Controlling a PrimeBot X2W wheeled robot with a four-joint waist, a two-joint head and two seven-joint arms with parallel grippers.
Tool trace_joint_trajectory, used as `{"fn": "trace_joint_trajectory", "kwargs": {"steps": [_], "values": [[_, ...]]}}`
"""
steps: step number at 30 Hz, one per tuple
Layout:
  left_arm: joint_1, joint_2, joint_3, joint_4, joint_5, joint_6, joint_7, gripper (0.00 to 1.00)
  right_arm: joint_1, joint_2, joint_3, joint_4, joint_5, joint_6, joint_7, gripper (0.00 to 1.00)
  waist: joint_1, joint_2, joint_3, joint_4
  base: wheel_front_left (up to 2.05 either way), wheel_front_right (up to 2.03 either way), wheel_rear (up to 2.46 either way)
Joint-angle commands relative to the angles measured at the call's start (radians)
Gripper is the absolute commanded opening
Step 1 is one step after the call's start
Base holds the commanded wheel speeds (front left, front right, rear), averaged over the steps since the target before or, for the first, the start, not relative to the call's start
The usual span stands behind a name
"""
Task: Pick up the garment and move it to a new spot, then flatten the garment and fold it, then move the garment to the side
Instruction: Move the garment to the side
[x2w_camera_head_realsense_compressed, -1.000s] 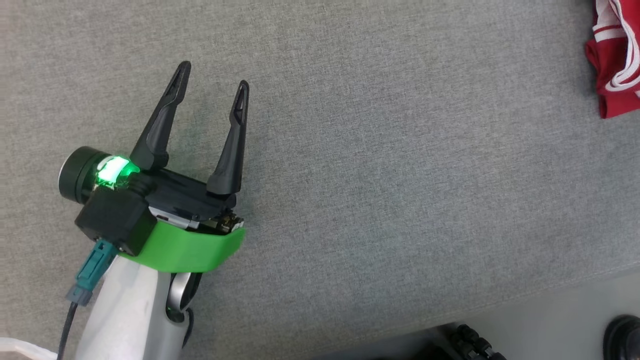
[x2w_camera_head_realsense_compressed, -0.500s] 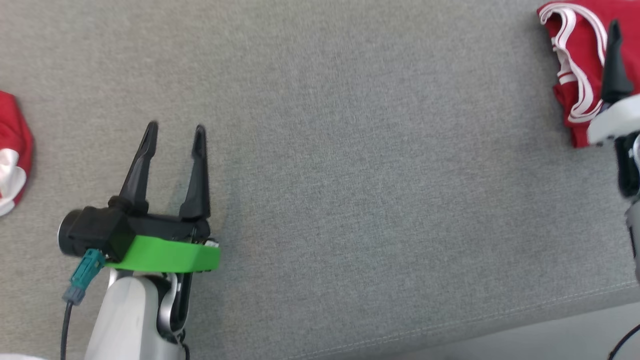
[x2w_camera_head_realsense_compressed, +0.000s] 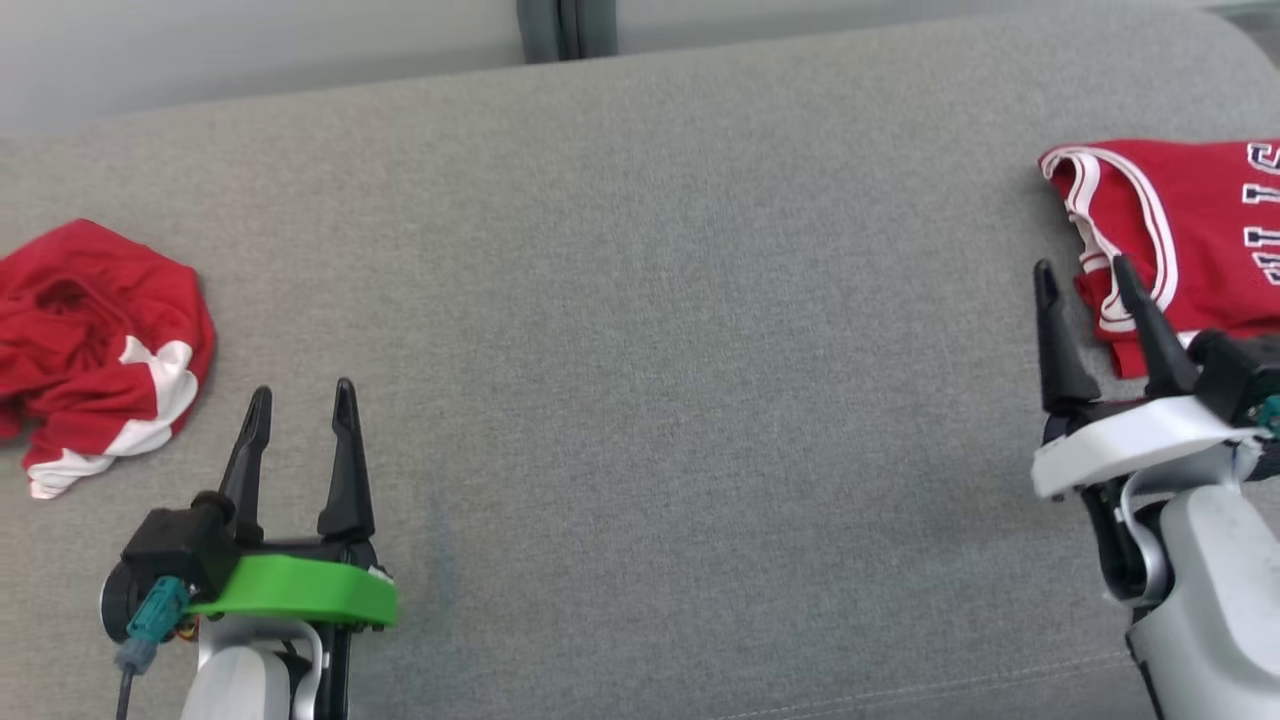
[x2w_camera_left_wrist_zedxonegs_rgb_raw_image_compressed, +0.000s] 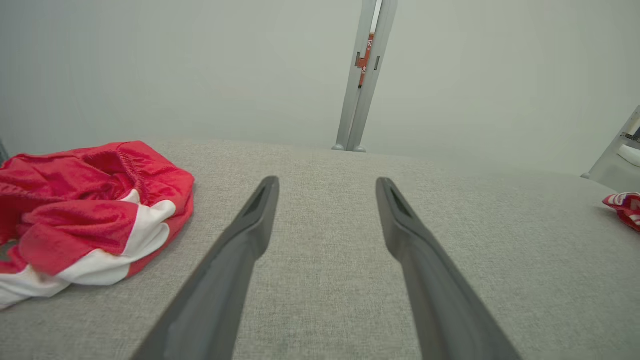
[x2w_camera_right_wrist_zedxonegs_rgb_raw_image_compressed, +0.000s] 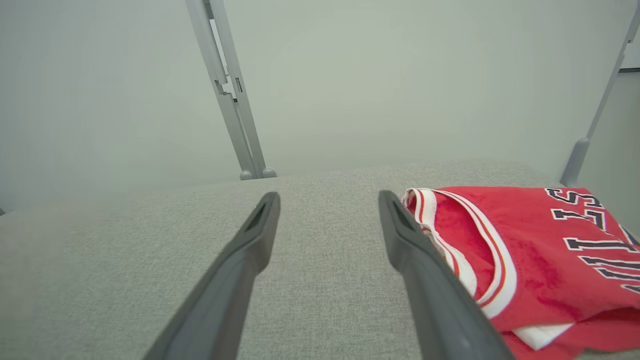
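Note:
A crumpled red and white garment lies in a heap at the far left of the grey fabric surface. In the left wrist view this garment is left of my fingers, apart from them. My left gripper stands open and empty just right of the heap, also seen as the left gripper from its wrist. A flat red jersey with white trim and dark letters lies at the far right. My right gripper is open and empty; from its wrist, the right gripper has its right finger by the jersey's collar edge.
The wide middle of the grey surface lies between the two arms. Its far edge meets a pale wall with a grey upright post. The near edge with a seam runs along the bottom right.
The head camera has swung upward, bringing the far edge, both red garments and the right gripper into the picture. Both grippers stay open.

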Motion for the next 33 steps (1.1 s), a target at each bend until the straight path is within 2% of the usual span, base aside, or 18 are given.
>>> {"fn": "trace_joint_trajectory", "kwargs": {"steps": [1,13,33], "values": [[0.024,-0.001,0.003,0.01,-0.011,-0.002,0.0,1.0,0.028,0.01,0.006,-0.002,-0.014,-0.001,0.006,1.0,0.0,0.0,-0.071,0.029,0.0,0.0,0.0],[0.073,0.0,-0.01,0.057,-0.006,-0.002,0.0,1.0,0.122,0.105,-0.021,0.074,-0.066,-0.001,0.018,1.0,0.0,0.0,-0.125,0.039,0.0,0.0,0.0],[0.067,-0.001,-0.035,0.054,-0.011,-0.002,0.0,1.0,0.135,0.124,-0.017,0.067,-0.087,-0.001,0.011,1.0,0.0,0.0,-0.126,0.058,0.0,0.0,0.0]]}}
